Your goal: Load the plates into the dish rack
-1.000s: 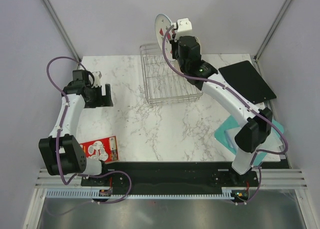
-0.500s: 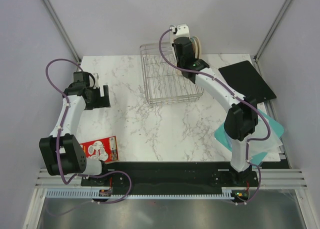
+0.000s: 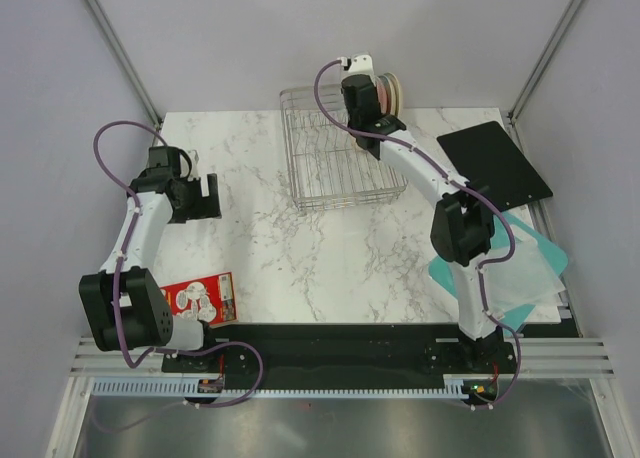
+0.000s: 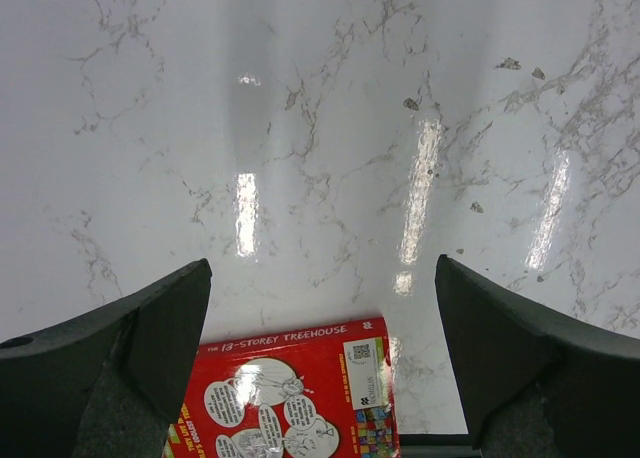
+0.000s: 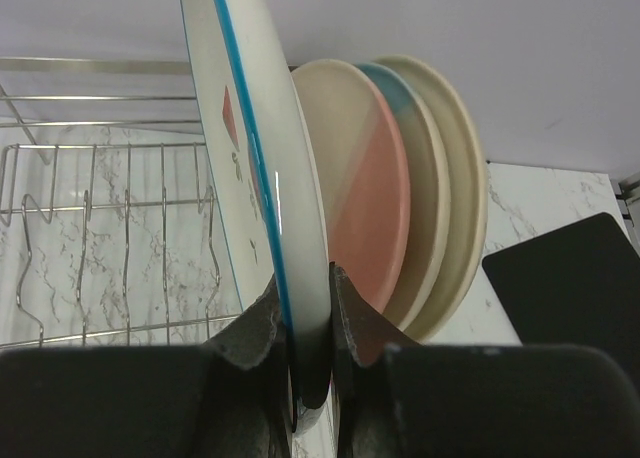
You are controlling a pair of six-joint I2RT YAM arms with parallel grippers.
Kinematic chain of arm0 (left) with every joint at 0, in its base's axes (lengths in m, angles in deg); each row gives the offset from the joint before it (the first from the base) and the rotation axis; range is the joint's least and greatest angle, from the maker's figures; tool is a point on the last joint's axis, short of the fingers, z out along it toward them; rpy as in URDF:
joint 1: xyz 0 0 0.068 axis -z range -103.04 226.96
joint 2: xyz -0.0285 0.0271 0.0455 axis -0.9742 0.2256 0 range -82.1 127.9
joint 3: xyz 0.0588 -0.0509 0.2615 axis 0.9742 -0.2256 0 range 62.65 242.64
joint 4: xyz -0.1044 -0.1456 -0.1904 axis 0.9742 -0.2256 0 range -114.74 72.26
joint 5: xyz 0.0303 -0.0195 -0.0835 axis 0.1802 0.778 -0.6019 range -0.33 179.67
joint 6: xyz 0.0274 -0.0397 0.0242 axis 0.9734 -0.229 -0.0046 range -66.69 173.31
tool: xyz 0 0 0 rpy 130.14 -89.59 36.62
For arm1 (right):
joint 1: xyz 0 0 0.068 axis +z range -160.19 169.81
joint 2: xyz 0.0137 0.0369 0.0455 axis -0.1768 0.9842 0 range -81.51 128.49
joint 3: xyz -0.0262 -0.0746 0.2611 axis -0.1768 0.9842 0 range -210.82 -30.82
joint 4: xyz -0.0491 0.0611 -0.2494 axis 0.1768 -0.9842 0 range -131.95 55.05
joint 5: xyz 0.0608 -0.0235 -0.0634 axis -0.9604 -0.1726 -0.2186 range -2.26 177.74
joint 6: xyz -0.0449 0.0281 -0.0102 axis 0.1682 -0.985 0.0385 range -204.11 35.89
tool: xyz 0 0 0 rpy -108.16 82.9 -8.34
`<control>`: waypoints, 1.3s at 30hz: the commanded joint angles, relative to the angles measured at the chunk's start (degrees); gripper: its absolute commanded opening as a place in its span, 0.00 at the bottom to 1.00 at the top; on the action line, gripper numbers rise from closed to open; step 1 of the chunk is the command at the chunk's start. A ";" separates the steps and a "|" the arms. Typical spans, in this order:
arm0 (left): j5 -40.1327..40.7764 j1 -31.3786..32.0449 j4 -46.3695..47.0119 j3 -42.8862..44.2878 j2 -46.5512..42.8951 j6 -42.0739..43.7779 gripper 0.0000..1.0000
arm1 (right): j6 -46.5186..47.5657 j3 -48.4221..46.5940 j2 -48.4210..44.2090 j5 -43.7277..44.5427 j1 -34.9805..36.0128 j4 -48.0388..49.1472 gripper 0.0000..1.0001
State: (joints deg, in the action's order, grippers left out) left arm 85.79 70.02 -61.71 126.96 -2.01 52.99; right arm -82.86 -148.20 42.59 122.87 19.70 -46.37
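Three plates stand on edge at the dish rack's far right corner. Your right gripper pinches a fourth, blue-rimmed plate upright just beside them. Your left gripper hangs spread wide, well left of the rack.

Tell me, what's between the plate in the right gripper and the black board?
Three other plates stand on edge between the held plate and the black board. The right wrist view shows this.
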 commanded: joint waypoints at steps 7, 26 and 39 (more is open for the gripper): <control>1.24 0.00 1.87 -0.68 -0.29 -1.09 1.00 | -3.97 -6.98 2.82 5.21 -0.01 5.80 0.00; 0.36 0.00 2.04 -0.24 0.85 -1.79 1.00 | -4.25 -3.29 3.71 5.29 -0.09 4.92 0.36; 5.18 -0.09 2.74 -1.56 -1.43 -0.56 1.00 | 1.11 12.42 -15.18 -1.98 -0.18 5.97 0.91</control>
State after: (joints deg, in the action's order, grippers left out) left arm 86.84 70.02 -60.86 126.30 -1.29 52.67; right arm -85.37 -140.33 38.22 125.17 19.33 -43.22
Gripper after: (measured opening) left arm 0.994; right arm 0.776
